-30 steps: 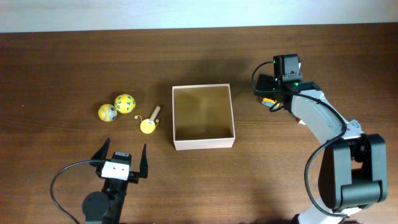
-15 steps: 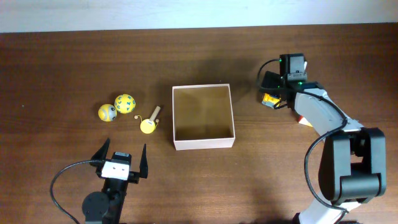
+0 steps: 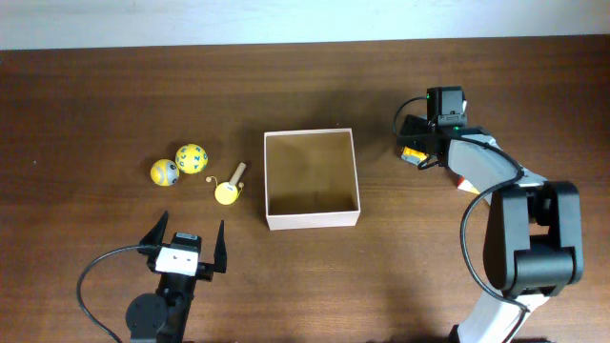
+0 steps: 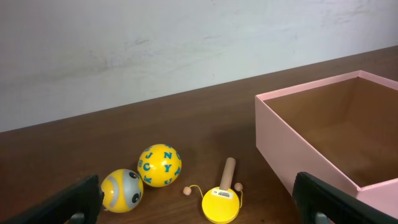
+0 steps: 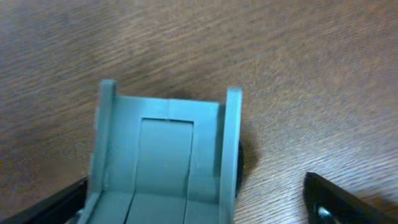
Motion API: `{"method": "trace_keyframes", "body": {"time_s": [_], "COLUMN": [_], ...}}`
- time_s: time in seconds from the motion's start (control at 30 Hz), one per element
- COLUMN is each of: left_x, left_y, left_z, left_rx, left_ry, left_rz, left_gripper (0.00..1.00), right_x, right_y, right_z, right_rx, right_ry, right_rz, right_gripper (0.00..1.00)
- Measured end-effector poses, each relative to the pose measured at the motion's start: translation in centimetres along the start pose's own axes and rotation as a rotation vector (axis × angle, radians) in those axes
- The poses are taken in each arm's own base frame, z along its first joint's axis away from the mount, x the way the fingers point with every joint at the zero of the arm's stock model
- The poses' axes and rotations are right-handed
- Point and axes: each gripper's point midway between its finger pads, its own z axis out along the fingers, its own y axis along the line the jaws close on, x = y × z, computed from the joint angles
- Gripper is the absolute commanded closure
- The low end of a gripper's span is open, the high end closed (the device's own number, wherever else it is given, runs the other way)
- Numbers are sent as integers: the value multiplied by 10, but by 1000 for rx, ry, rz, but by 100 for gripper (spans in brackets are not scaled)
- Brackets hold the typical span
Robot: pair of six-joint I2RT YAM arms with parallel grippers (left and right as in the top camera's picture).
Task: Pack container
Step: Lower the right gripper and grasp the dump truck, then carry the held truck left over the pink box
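Since my right pincer [image 3: 416, 151] has shifted back over the small toy [image 5: 165, 155], jaws apart astride it, the grasp can begin. The container [image 3: 312, 219] holds nothing yet.

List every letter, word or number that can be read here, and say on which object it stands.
"J", "N", "C", "Y": separate blue letters on the yellow ball; its other letters are not readable.
Label on the yellow paddle toy: too small to read.
The container, the grey and yellow ball, the teal toy: no text seen.
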Motion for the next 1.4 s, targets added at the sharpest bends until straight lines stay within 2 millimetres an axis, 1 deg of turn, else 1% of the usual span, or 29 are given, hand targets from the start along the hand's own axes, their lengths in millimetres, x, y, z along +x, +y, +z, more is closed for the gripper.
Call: {"method": "trace_keyframes", "body": {"time_s": [0.1,0.27,0.37,0.43,0.53,0.73,0.97,1.1,1.17,1.23,1.3,1.4], "left_x": [0,0,0,0,0,0,0,0,0,0,0,0], "left_y": [0,0,0,0,0,0,0,0,0,0,0,0], "left_z": [0,0,0,0,0,0,0,0,0,0,0,0], "left_rx": [0,0,0,0,0,0,0,0,0,0,0,0], "left_ry": [0,0,0,0,0,0,0,0,0,0,0,0], "left_rz": [0,0,0,0,0,0,0,0,0,0,0,0], "left_gripper": [1,1,1,1,1,1,1,1,1,1,1,1], "right_x": [2,2,2,-2,-5,-4,-1,4,6,2,-7,-28], "right_y": [1,2,2,4,4,4,3,0,-2,-1,1,9], "right_z": [2,2,2,1,1,1,0,-6,-11,-18,-29,-52], "right_rx": [-3,-10,-13,-18,-18,-17,-10,1,10,11,8,-23], "right_ry": [5,7,6,-5,-13,-11,6,37,61,70,64,42], "right_rz": [-2,-6,-9,-8,-8,-12,-15,-20,-24,-25,-24,-35], "right_gripper": [26,42,48,51,52,52,52,52,52,53,52,53]}}
